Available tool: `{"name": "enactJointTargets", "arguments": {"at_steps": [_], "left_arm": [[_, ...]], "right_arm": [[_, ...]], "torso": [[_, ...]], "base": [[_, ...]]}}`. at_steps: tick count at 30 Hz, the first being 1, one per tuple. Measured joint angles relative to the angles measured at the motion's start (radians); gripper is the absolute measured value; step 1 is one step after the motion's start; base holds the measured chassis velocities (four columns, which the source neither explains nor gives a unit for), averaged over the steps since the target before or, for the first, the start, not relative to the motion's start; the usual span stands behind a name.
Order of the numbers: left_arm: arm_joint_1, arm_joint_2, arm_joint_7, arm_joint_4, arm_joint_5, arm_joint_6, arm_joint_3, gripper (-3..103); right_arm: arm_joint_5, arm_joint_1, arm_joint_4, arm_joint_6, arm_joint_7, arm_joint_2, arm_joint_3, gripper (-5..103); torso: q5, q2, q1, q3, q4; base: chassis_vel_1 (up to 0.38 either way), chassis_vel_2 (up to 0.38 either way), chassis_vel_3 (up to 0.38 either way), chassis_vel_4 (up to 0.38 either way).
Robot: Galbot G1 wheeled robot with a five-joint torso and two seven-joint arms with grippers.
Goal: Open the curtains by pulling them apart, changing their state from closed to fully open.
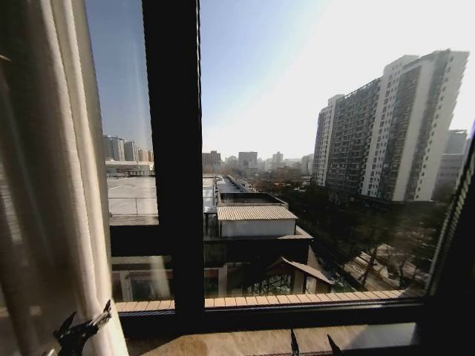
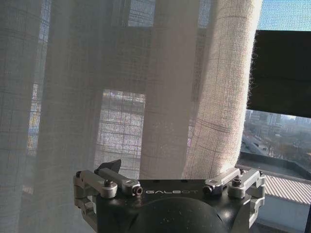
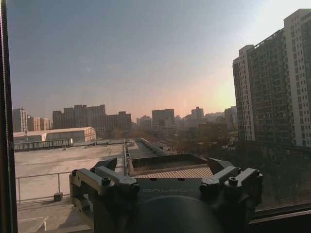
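The curtains show as one sheer cream panel (image 1: 52,185), gathered in pleats at the window's left side. Its hemmed edge (image 2: 228,97) hangs right in front of my left gripper (image 2: 163,170). That gripper (image 1: 85,322) is low at the panel's inner edge and open. One dark fingertip (image 2: 109,167) shows, and the fabric covers the other. My right gripper (image 3: 164,165) is open and holds nothing. It faces the bare glass, and its fingertips (image 1: 293,343) rise from the bottom edge of the head view, right of centre.
A dark vertical window frame bar (image 1: 174,148) stands just right of the gathered panel, with a sill (image 1: 282,315) below. A dark slanted edge (image 1: 456,252) borders the window on the right. City buildings lie beyond the glass.
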Motion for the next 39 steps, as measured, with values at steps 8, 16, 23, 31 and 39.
{"name": "enactJointTargets", "arguments": {"at_steps": [8, 16, 23, 31, 39], "left_arm": [[-0.013, 0.043, 0.174, 0.029, -0.035, -0.004, -0.011, 100], [-0.003, 0.071, 0.264, 0.047, -0.059, -0.028, -0.035, 90], [0.005, 0.073, 0.271, 0.045, -0.062, -0.029, -0.042, 69], [0.012, 0.069, 0.271, 0.037, -0.062, -0.028, -0.041, 36], [0.021, 0.07, 0.279, 0.029, -0.061, -0.025, -0.041, 4]], "right_arm": [[0.002, -0.001, -0.006, 0.017, 0.001, -0.004, 0.016, 100], [0.002, -0.003, -0.008, 0.022, 0.003, -0.004, 0.017, 100], [0.002, -0.004, -0.008, 0.022, 0.003, -0.008, 0.019, 100], [0.004, -0.005, -0.007, 0.024, 0.004, -0.009, 0.022, 100], [0.013, 0.002, -0.012, 0.036, 0.003, -0.011, 0.015, 100]], "torso": [[0.0, 0.0, 0.0, 0.0, -0.0001], [0.0, 0.0, 0.0, 0.0, 0.0], [0.0, 0.0, 0.0, 0.0, 0.0], [0.0001, 0.0, 0.0, 0.0, 0.0], [0.0001, 0.0, 0.0, 0.0, 0.0]], "base": [[0.0, 0.0, 0.0, 0.0], [0.0, 0.0, 0.0, 0.0], [0.0, 0.0, 0.0, 0.0], [0.0, 0.0, 0.0, 0.0], [0.0, 0.0, 0.0, 0.0]]}}
